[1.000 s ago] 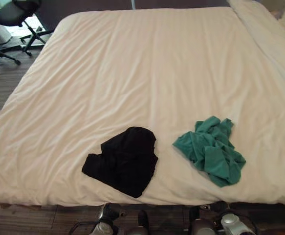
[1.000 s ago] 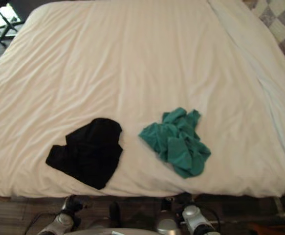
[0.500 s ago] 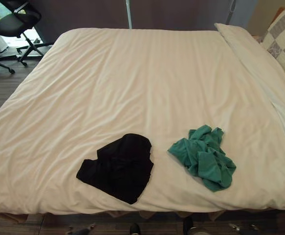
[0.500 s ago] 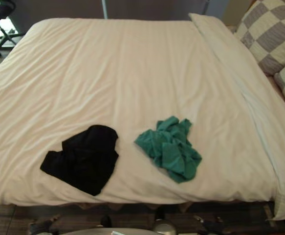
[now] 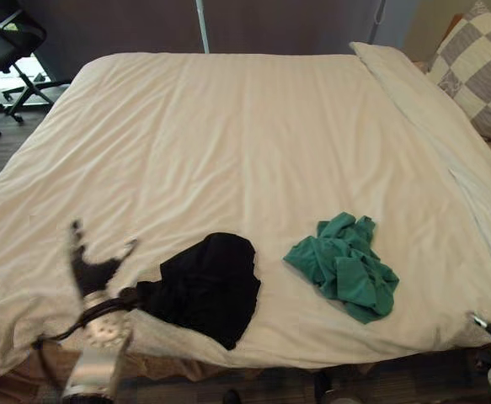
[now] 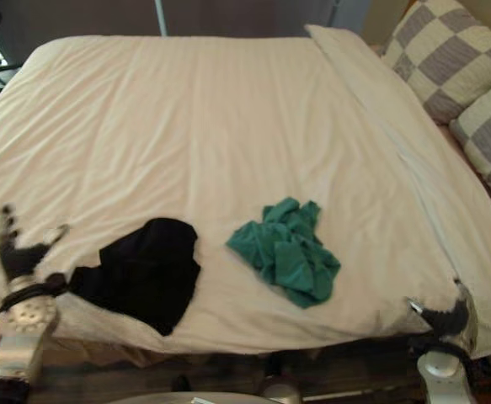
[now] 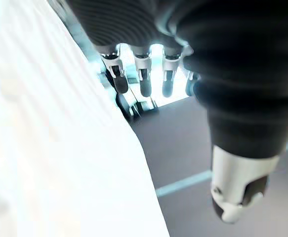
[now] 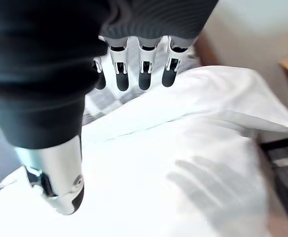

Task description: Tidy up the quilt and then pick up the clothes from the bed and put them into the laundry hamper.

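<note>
Two robot hands rise at the near edge of the bed: the left robot hand [image 5: 93, 269] stands over the quilt's near left corner, fingers spread and straight with the thumb held out to the side, grasping nothing; its wrist view shows those fingers [image 7: 142, 81] extended above the pale cloth with floor beyond. The right robot hand [image 6: 444, 317] sits low at the near right corner, just at the quilt's edge — its own wrist view shows the fingers [image 8: 144, 71] straight and released, hovering over the white fabric without closing on it. Between the two hands, near the foot edge, lie the clothes: a black garment [image 5: 205, 286] crumpled flat just beside the left robot hand, and a green garment [image 5: 344, 265] bunched in a heap to its right, the two near each other but apart. Both rest on top of the cream quilt [image 5: 245, 143], which is spread across the bed with soft wrinkles. Checked pillows [image 6: 447, 59] lean at the far right side, and an office chair [image 5: 5, 38] stands on the floor past the far left corner
</note>
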